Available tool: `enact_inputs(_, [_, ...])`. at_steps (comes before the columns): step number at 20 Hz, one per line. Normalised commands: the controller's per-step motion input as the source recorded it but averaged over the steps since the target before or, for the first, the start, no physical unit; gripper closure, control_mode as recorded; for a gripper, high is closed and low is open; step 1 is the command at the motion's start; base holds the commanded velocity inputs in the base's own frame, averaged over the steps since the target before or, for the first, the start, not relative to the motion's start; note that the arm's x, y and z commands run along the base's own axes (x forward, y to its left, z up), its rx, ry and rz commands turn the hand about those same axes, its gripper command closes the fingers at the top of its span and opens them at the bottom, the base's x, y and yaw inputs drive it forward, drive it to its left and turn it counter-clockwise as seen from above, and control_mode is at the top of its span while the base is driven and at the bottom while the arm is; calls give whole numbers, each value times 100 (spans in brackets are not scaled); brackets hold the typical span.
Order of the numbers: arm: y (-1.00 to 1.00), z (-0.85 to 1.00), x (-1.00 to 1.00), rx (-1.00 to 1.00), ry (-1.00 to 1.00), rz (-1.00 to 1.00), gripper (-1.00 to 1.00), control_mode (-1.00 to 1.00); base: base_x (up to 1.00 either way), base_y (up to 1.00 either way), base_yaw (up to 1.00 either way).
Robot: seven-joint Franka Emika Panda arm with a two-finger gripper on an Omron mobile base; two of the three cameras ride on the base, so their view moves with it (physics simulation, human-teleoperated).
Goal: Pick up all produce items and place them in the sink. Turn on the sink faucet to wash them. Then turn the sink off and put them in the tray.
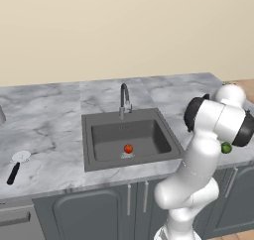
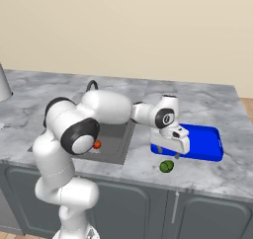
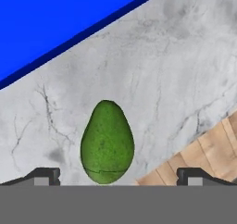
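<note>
Green produce item (image 3: 107, 142), pear-shaped like an avocado, lying on the grey marble counter (image 3: 176, 65) near its front edge. In the hand view it sits between the two dark fingertips, narrow end toward twelve o'clock; the gripper (image 3: 118, 177) hangs above it with jaws spread wide and nothing held, neither fingertip touching the fruit. This pose suits a straight descent with the tips passing either side of the fruit.

The blue tray (image 3: 41, 24) lies at ten to eleven o'clock of the fruit in the hand view, apart from it; the wooden floor beyond the counter edge shows at four o'clock. In the right base view the fruit (image 2: 166, 167) rests just in front of the tray (image 2: 210, 144), below the gripper (image 2: 170, 151).

The red-orange produce item (image 1: 128, 148) already lies in the sink (image 1: 99, 122), by the drain, at six o'clock of the faucet (image 1: 125, 98). Judged from this, the green item alone remains to be moved before washing.

A black-handled utensil (image 1: 16, 166) lies on the counter well apart, at nine o'clock of the sink.
</note>
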Motion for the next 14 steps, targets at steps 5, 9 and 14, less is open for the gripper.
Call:
enact_inputs(5, [-16,-13,2,6,2,5,-100,-100,0,0,0])
enact_inputs(9, [-14,-8,0,5,0,2,-100,-100,0,0,0])
enact_inputs(14, [0,-16,0,4,1,3,-100,-100,0,0,0])
